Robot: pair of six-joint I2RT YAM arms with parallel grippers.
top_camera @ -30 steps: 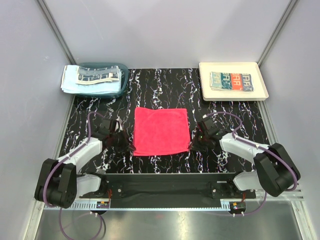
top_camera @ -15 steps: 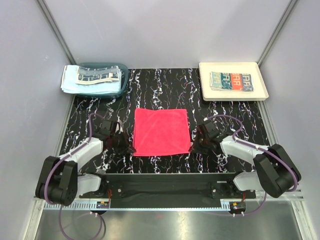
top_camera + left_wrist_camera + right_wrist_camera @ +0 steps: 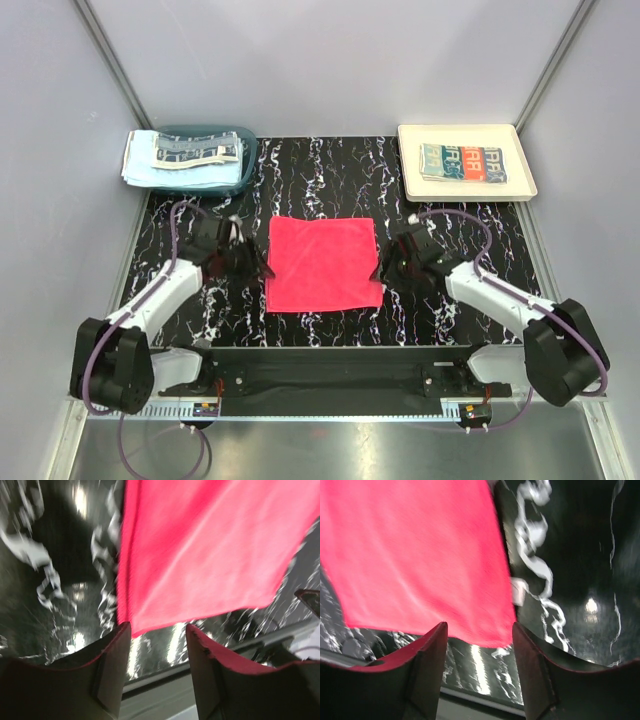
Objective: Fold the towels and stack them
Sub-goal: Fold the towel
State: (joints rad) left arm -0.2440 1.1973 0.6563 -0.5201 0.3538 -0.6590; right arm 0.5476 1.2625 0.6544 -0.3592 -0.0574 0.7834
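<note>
towel between left claw, right claw

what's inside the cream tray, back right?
A folded patterned towel with teal, red and blue panels lies flat in the tray. Whether more folded layers or towels sit beneath it can't be seen, since its top face covers that spot.

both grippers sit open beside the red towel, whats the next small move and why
Probably keep easing both grippers up and away from the near corners of the red towel, which they have just let go. It lies flat, folded over; the left gripper and right gripper stand open at its sides, holding nothing, and each wrist view shows a corner just ahead.
</note>
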